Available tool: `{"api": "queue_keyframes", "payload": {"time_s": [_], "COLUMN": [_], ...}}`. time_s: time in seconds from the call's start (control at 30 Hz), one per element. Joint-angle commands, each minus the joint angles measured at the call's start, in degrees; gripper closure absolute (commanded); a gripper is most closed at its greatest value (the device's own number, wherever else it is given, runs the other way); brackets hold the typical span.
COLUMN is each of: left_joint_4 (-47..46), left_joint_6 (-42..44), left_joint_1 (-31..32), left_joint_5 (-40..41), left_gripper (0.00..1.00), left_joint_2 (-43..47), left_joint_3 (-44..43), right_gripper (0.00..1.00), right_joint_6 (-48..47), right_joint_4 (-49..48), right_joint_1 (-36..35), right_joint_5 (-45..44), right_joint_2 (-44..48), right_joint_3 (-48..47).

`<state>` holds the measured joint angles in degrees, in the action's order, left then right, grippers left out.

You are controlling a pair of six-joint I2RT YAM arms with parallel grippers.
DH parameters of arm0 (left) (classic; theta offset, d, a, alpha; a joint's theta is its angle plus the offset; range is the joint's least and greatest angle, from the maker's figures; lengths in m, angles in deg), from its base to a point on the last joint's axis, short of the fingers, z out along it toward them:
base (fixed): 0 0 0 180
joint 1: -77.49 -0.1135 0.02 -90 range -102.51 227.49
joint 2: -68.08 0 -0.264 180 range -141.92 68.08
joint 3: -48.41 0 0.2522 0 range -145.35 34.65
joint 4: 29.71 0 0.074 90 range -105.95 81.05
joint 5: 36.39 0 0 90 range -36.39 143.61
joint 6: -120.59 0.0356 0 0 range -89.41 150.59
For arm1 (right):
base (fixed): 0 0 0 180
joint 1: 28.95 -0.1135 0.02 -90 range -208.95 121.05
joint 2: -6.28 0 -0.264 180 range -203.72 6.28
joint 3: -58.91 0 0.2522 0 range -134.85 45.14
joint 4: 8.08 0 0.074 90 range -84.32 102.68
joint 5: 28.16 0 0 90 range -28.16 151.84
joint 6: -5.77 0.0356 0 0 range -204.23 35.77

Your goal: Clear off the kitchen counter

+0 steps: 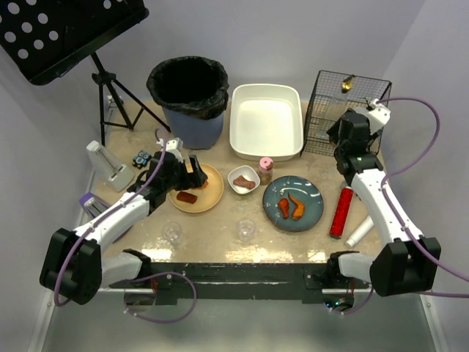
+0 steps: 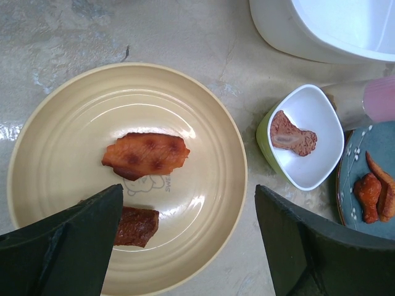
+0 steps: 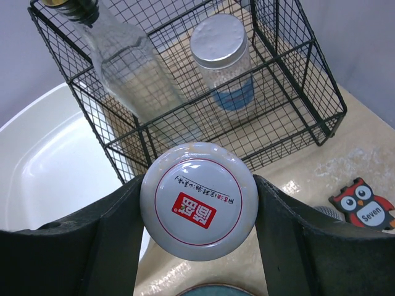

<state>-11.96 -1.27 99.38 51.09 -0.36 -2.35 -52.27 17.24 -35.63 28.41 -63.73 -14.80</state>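
Early on, I judge: right end effector (image 3: 197, 198) grips a white-lidded jar (image 3: 199, 185) beside the black wire basket (image 3: 290, 117); left end effector (image 2: 188, 200) hangs open above a tan plate (image 2: 68, 123); beige mottled counter (image 1: 212, 246) beneath, crowded.

1. My counter (image 2: 74, 37) looked like glossy, mottled stone.
2. The plate (image 2: 62, 111) was smooth and shiny, I noted.
3. The basket (image 3: 290, 92) was black metal wire.
4. The tub (image 1: 265, 121) looked like smooth white plastic.
5. The jar lid (image 3: 197, 200) gleamed glossy.
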Motion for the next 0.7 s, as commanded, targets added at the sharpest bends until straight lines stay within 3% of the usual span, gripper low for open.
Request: {"api": "queue_keyframes", "payload": {"time_s": [0.0,0.67], "left_joint_4": [-2.0,-2.1], "left_joint_6": [0.6,0.7], "left_joint_1": [0.2,0.2], "left_joint_5": [-1.2,-0.7], "left_gripper": [0.08,0.08], "left_joint_2": [0.9,0.1], "left_joint_3": [-1.9,-1.9], "right_gripper": [1.00,1.00], "right_joint_6": [-1.9,-6.9], "right_joint_4": [-14.4,-22.4], "right_joint_1": [0.7,1.9], "right_joint_5": [-0.3,0.0], "right_joint_2": [-1.5,-13.2], "right_joint_3": [-2.9,-2.5]}}
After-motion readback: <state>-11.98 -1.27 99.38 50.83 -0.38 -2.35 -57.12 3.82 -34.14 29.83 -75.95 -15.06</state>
